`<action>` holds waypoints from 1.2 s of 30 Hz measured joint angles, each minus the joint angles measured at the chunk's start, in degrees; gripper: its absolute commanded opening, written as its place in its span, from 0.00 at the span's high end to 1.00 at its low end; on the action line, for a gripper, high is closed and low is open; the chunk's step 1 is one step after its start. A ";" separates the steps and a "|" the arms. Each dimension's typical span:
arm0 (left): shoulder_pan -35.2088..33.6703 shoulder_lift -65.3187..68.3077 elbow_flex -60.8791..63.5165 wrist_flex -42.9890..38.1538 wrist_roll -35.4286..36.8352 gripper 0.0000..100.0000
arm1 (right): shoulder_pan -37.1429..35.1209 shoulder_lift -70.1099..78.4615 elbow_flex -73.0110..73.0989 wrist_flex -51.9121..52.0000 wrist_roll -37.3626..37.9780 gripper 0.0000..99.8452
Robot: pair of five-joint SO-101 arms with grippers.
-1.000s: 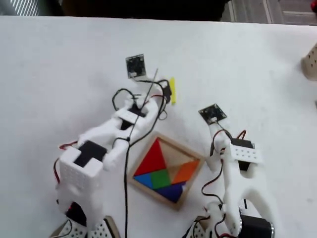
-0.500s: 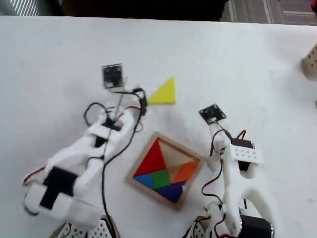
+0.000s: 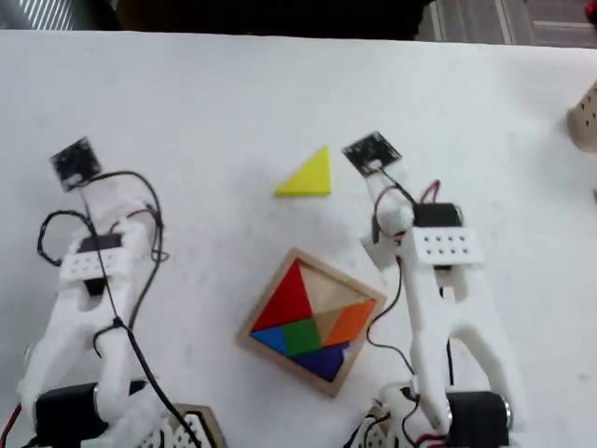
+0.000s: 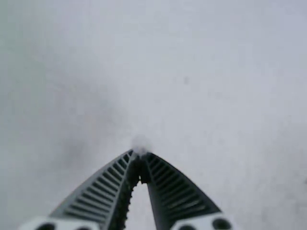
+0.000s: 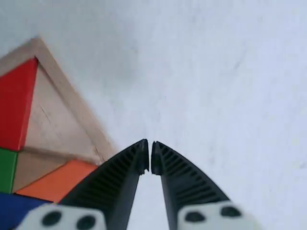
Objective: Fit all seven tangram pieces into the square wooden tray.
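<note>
A white tabletop (image 3: 187,93) stretches across the scene. A beige object dotted with holes (image 3: 586,117) sits at its right edge, partly cut off. Grey floor tiles (image 3: 550,19) lie beyond the far side.

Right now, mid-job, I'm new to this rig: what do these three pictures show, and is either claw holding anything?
Two small robot arms sit at a white table. The overhead picture looks down on both; the other two come from a camera on each wrist, looking along its claw. The left gripper and right gripper are both shut and empty. The wooden tray holds several coloured pieces, with bare wood showing. A yellow triangle lies loose on the table, outside the tray.
</note>
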 measured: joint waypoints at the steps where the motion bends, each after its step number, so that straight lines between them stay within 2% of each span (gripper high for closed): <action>1: -1.32 -0.09 0.00 0.09 0.00 0.98 | -1.32 1.93 -2.11 0.00 -0.62 0.98; 7: -2.99 -0.09 1.41 -3.43 0.00 0.98 | -6.68 17.67 -15.12 -7.91 -1.58 0.98; 13: -3.16 -0.09 1.41 -4.22 0.00 0.98 | -7.56 36.75 -31.65 -16.97 -1.41 0.98; 22: -3.16 -0.09 1.41 -7.12 0.00 0.98 | -8.79 63.12 -59.52 -17.49 9.58 0.98; 29: -3.43 -0.09 1.58 -7.38 0.00 0.98 | -9.93 78.51 -81.32 -17.49 9.85 0.98; 36: -3.43 -0.09 1.58 -7.38 0.00 0.98 | -10.11 87.47 -96.00 -13.19 5.19 0.98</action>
